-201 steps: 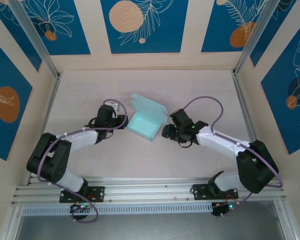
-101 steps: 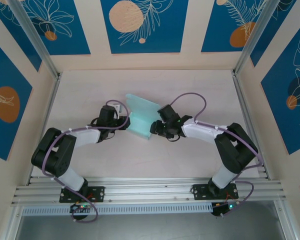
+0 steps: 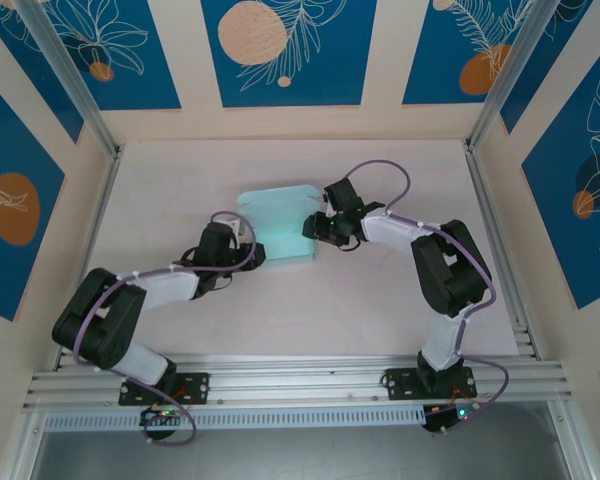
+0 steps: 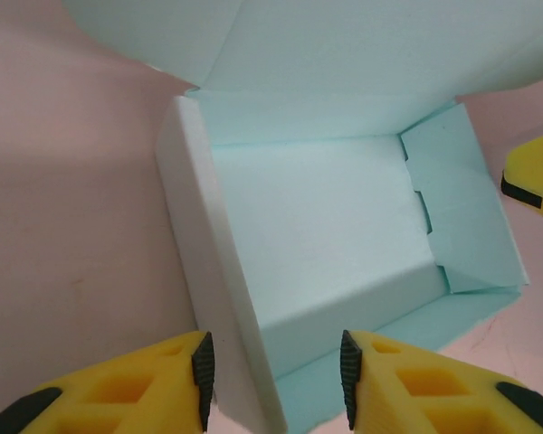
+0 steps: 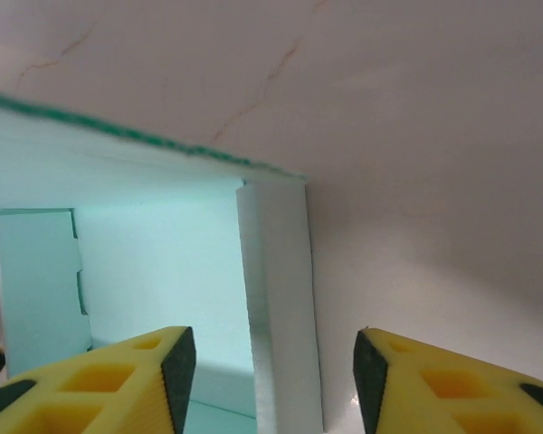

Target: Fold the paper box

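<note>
Closest to the arm bases, on the pale table, my left gripper sits low against the near-left side of the pale light-blue thin-card paper box. Its yellow fingers are spread, and the box's thick left wall runs up between them. Neither pad is clearly pressing on it, so I'm calling that nothing pinched.

Moving out, the box sits mid-table between my two grippers, an open tray with its floor flat on the surface. A notched tab panel is folded in against its right wall.

Over on that side is my right gripper, jaws apart too, straddling the upright edge of a side wall with daylight either side. No grip there either.

Farthest back, the lid flap stands up from the far wall, not yet closed.

My read on handling: this is featherweight card, springy at the creases and likely to skid on the smooth table or dent under a hard squeeze. I'd hold it by the doubled-over left wall, which looks the stiffest part. Pinch lightly there to brace, then push the lid down by its free edge.
</note>
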